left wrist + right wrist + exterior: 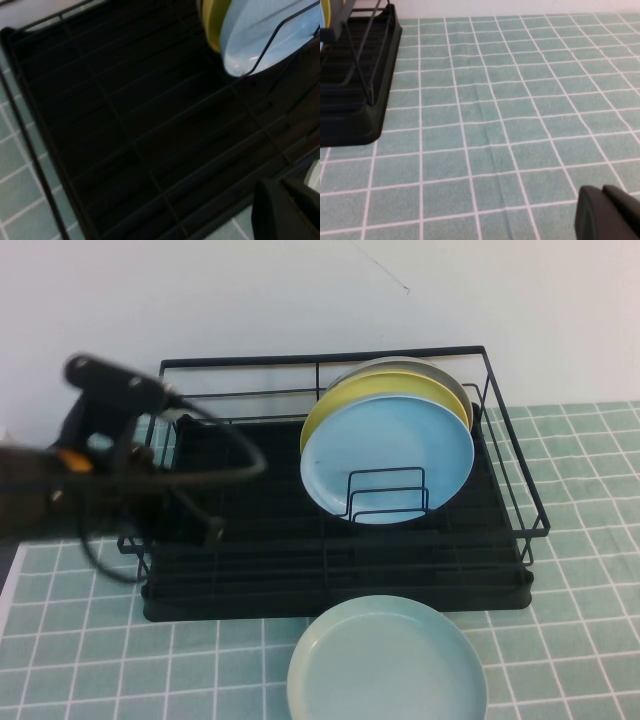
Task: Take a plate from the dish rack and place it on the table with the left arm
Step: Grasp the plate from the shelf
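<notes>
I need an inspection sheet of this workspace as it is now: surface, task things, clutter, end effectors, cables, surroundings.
Surface: table of teal-green square tiles with white grout.
Task things: round sky-blue plate stands upright in the small wire holder, front of the stack, inside the black wire dish rack; not yet lifted.
Clutter: yellow plate and a grey plate stand behind it; pale mint-green plate lies flat on the tiles in front of the rack.
End effectors: left end effector hangs over the rack's left part, apart from the plates; right end effector is over bare tiles beside the rack.
Cables: black cables loop along the left arm.
Surroundings: plain white wall.
</notes>
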Tool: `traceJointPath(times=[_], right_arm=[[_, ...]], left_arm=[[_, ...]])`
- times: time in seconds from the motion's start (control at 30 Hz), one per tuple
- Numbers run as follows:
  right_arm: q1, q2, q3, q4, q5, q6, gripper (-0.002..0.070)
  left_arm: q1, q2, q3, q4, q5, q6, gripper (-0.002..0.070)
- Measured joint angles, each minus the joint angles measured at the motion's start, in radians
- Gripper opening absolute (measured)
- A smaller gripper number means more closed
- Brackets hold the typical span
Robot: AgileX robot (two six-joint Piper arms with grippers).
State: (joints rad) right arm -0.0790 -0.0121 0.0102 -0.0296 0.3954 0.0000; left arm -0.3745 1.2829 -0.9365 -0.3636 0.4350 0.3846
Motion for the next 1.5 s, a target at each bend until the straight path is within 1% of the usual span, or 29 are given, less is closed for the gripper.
traceJointPath(times=[0.07, 0.2, 0.33, 0.43, 0.5, 0.57, 0.63, 0.67, 0.8, 0.87, 1.0, 1.07, 1.2, 1.3, 1.5], right_arm=[[0.0, 0.0, 0.0, 0.0, 0.0, 0.0, -0.0002], [0.0, 0.0, 0.0, 0.0, 0.0, 0.0, -0.0002], [0.0, 0.0, 0.0, 0.0, 0.0, 0.0, -0.0002], [0.0, 0.0, 0.0, 0.0, 0.0, 0.0, -0.0002], [0.0, 0.0, 0.0, 0.0, 0.0, 0.0, -0.0002], [0.0, 0.0, 0.0, 0.0, 0.0, 0.0, -0.0002], [0.0, 0.0, 0.0, 0.0, 0.0, 0.0, -0.0002], [0.0, 0.0, 0.0, 0.0, 0.0, 0.0, -0.0002], [0.0, 0.0, 0.0, 0.0, 0.0, 0.0, -0.0002], [0.0, 0.0, 0.0, 0.0, 0.0, 0.0, -0.0002], [0.0, 0.0, 0.0, 0.0, 0.0, 0.0, -0.0002], [0.0, 0.0, 0.0, 0.0, 0.0, 0.0, -0.0002], [0.0, 0.0, 0.0, 0.0, 0.0, 0.0, -0.0002], [0.0, 0.0, 0.0, 0.0, 0.0, 0.0, -0.0002], [0.0, 0.0, 0.0, 0.0, 0.0, 0.0, -0.0002]], left_arm=[[-0.014, 0.055, -0.072, -0.008, 0.028, 0.014, -0.0003], [-0.015, 0.17, -0.251, -0.017, 0.125, 0.025, -0.0003], [-0.015, 0.272, -0.414, -0.016, 0.231, 0.088, -0.0003], [-0.015, 0.333, -0.505, -0.019, 0.278, 0.122, -0.0003], [-0.018, 0.363, -0.542, -0.023, 0.288, 0.151, 0.0013], [-0.027, 0.381, -0.567, -0.023, 0.285, 0.184, 0.0071], [-0.047, 0.396, -0.578, -0.023, 0.265, 0.221, 0.0159], [-0.063, 0.398, -0.58, -0.021, 0.248, 0.246, 0.0231], [-0.127, 0.415, -0.586, 0.038, 0.187, 0.346, 0.0423], [-0.158, 0.426, -0.586, 0.09, 0.148, 0.37, 0.0467], [-0.222, 0.458, -0.586, 0.231, 0.095, 0.374, 0.0489], [-0.238, 0.472, -0.586, 0.302, 0.075, 0.338, 0.0492], [-0.252, 0.496, -0.586, 0.401, 0.055, 0.25, 0.0493], [-0.253, 0.513, -0.586, 0.431, 0.05, 0.218, 0.0493], [-0.253, 0.532, -0.586, 0.439, 0.006, 0.197, 0.0494]])
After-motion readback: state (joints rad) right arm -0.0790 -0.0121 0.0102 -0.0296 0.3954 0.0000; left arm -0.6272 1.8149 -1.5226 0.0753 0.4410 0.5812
